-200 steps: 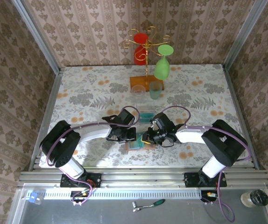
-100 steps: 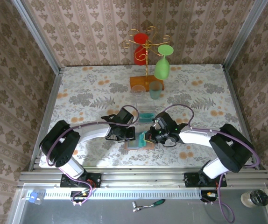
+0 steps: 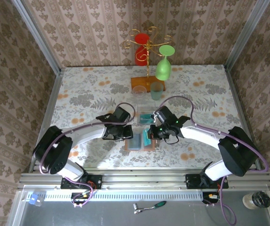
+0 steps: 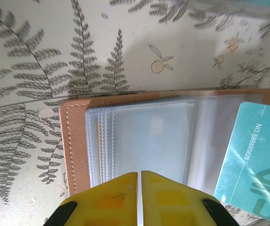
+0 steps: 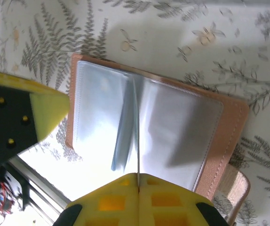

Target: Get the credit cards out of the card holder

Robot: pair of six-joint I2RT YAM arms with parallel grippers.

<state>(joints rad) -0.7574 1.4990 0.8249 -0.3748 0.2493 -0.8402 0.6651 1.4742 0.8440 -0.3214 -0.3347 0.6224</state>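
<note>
The card holder (image 3: 136,143) lies open on the floral table near the front, brown leather rim around grey-blue pockets (image 4: 144,136). My right gripper (image 3: 150,134) is shut on a teal credit card (image 3: 146,138) and holds it above the wallet's right half. In the right wrist view that card (image 5: 138,141) shows edge-on as a thin line running from between the fingertips (image 5: 138,176) over the open card holder (image 5: 182,127). My left gripper (image 3: 128,135) is slightly open, its yellow tips (image 4: 139,175) over the wallet's left page. The card (image 4: 255,160) shows at the right in the left wrist view.
A clear tray (image 3: 147,116) holding teal cards sits just behind the wallet. Farther back stand a teal cup (image 3: 156,91), a clear glass (image 3: 138,92) and a gold rack on an orange-brown base (image 3: 141,83) with a red and a green glass.
The right gripper has moved back and up from the wallet's right edge, bringing the teal card out with it. The left gripper has shifted slightly away from me.
</note>
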